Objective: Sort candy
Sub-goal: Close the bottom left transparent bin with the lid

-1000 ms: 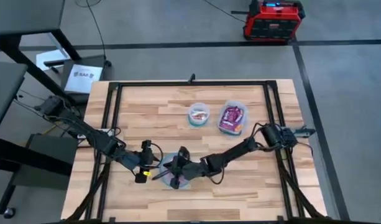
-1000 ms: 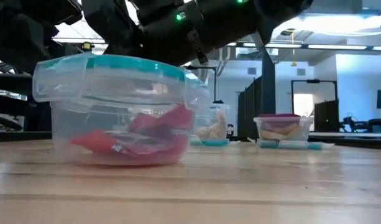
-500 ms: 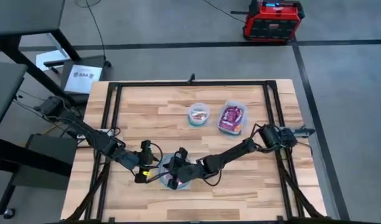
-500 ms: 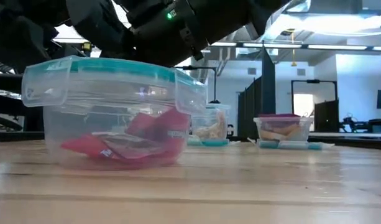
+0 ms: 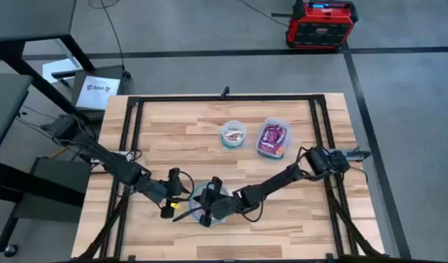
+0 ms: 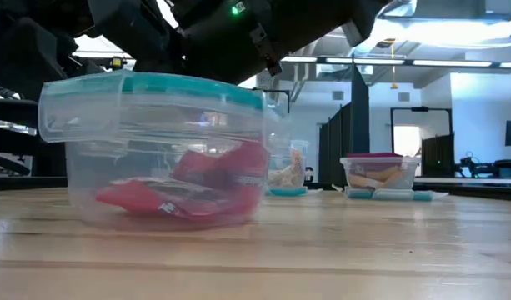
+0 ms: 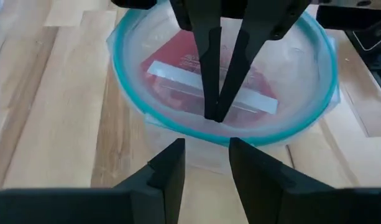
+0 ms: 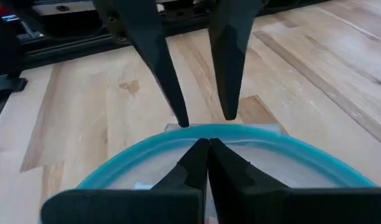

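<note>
The right gripper (image 5: 207, 210) is pressed closed, its two fingers meeting in a point on the teal-rimmed lid (image 7: 221, 81) of the round container (image 6: 159, 150) at the near middle of the table (image 5: 172, 124); it clasps nothing, only resting its tips on the lid's near part; the left gripper (image 5: 181, 207) stands just beside the container's rim with its fingers parted a little, a clear gap between them, empty. Compared with half a second ago, the container has slid back toward the right in the low view and its lid, then tilted down on one side, now sits level; in the high view both grippers have shifted a little nearer the table's front edge. Red candy packets (image 6: 188, 187) lie in a heap on the container's floor, seen through the clear wall and lid. Farther back stand a small round tub (image 5: 234, 135) with pale sweets and a rectangular tub (image 5: 273, 138) holding purple and red packets, side by side, well apart from both grippers.
</note>
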Tool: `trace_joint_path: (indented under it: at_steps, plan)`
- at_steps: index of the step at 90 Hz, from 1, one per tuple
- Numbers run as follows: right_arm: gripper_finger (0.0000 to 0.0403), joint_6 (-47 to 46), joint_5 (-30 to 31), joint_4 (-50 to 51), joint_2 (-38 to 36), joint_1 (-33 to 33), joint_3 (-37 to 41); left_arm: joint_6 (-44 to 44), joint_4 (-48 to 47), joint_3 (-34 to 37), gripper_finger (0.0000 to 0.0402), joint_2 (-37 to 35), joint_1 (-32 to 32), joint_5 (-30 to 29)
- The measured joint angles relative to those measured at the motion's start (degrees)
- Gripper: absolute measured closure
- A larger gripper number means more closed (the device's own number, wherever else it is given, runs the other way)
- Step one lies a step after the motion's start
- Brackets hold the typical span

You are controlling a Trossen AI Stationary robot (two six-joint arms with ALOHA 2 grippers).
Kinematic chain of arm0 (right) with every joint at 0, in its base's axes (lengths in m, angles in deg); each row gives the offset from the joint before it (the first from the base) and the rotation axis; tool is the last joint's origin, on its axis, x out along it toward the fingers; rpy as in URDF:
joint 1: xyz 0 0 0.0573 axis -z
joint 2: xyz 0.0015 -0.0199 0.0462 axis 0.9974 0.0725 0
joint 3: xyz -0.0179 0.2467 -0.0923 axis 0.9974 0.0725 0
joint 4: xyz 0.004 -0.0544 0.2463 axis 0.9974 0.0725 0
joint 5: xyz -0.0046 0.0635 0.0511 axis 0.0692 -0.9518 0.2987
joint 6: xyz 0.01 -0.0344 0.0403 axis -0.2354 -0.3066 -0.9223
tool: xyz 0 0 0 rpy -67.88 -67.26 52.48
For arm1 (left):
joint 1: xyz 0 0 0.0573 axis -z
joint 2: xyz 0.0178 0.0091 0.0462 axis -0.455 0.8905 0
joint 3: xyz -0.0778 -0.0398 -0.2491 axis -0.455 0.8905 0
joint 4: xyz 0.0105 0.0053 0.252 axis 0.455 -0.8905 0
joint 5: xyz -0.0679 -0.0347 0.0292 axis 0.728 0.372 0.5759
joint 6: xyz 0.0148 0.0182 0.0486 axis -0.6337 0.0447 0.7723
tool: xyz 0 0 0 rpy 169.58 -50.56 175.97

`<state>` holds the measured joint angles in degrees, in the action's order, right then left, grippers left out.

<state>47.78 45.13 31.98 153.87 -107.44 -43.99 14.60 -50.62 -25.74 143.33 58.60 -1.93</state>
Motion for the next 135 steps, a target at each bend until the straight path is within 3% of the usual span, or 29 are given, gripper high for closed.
trace_joint_path:
  at_steps: [30, 59, 77, 114, 135]
  plan:
    - [0.0403, -0.14, -0.05, 0.23, 0.00, 0.01, -0.14, 1.64, -5.04, -0.34, 0.0289, -2.84, -0.11, -0.22]
    - [0.0403, 0.85, -0.04, -1.01, -0.12, 0.04, -0.11, 0.04, -17.90, -3.47, 0.0289, -8.86, -0.13, -0.39]
    - [0.0403, 0.95, -0.02, -1.18, -0.11, 0.01, -0.11, 0.06, -9.29, -0.86, 0.0289, -7.40, -0.13, -0.22]
    - [0.0403, 1.24, -0.11, -0.83, 0.09, -0.24, -0.09, 2.97, 6.19, -0.66, 0.0289, 3.01, -0.11, 1.09]
    - [0.0403, 2.16, 0.46, -1.02, -0.13, -0.49, -0.06, 0.24, 4.14, -0.77, 0.0289, 2.09, -0.09, 1.50]
